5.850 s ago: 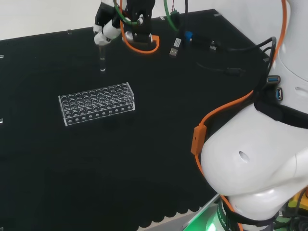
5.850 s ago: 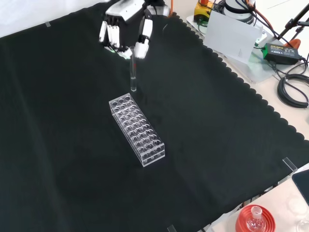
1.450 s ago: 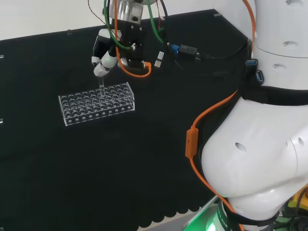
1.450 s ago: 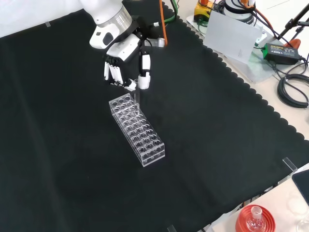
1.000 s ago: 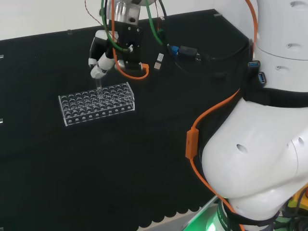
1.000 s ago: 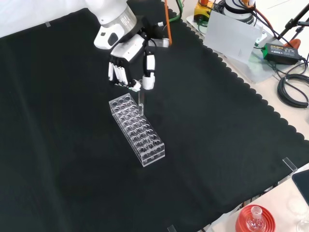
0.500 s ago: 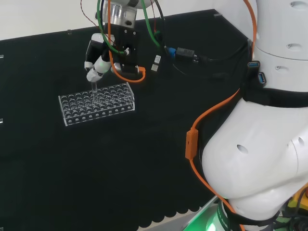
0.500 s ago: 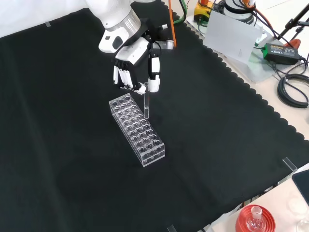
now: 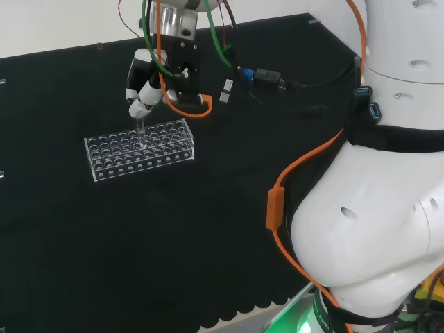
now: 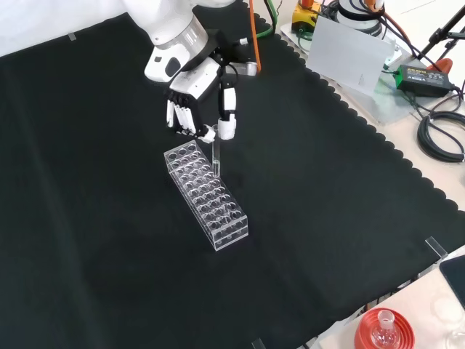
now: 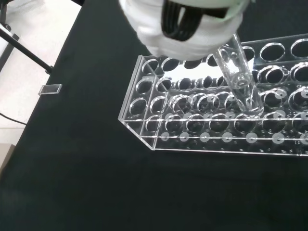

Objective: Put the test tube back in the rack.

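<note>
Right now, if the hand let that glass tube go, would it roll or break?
Probably fragile: the test tube looks thin and clear. Round and smooth, it would likely roll on the cloth. Its tip is at the rack, so it might tip against a hole instead.

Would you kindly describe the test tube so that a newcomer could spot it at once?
On the black cloth stands a clear rack with rows of holes. Over its end nearest the arm, the black and white hand pinches a clear glass test tube. It is the one upright tube, with its lower end at the rack's top.
</note>
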Robot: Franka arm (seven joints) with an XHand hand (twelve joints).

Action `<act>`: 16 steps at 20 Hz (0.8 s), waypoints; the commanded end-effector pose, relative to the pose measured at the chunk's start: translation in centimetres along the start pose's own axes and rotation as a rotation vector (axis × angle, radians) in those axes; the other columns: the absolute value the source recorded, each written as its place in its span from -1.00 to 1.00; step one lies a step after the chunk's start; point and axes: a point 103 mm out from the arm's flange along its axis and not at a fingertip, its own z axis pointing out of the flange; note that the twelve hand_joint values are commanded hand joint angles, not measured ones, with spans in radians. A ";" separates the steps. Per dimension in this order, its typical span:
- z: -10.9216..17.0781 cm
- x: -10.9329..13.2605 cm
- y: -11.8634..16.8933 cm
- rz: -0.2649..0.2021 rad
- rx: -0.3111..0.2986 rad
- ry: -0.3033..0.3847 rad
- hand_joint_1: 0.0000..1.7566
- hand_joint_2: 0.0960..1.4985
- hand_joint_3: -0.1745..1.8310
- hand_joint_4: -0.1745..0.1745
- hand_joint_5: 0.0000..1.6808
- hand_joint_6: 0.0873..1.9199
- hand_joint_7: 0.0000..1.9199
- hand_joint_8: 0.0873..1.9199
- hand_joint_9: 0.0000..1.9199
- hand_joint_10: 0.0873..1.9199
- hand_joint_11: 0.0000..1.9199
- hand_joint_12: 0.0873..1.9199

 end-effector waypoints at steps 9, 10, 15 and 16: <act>-0.5 -1.0 0.5 0.002 0.013 0.015 0.48 -0.07 -0.29 -1.00 0.40 -0.26 0.28 -0.29 0.16 -0.43 -0.26 0.29; -0.5 -1.2 0.8 0.000 0.014 0.012 0.48 -0.07 -0.29 -1.00 0.40 -0.26 0.28 -0.29 0.16 -0.43 -0.26 0.29; -0.1 -1.2 1.4 -0.008 0.006 0.001 0.48 -0.07 -0.29 -1.00 0.40 -0.26 0.28 -0.29 0.16 -0.43 -0.26 0.29; 0.0 -1.2 1.4 -0.009 0.006 0.003 0.48 -0.07 -0.29 -1.00 0.40 -0.26 0.28 -0.29 0.16 -0.43 -0.26 0.29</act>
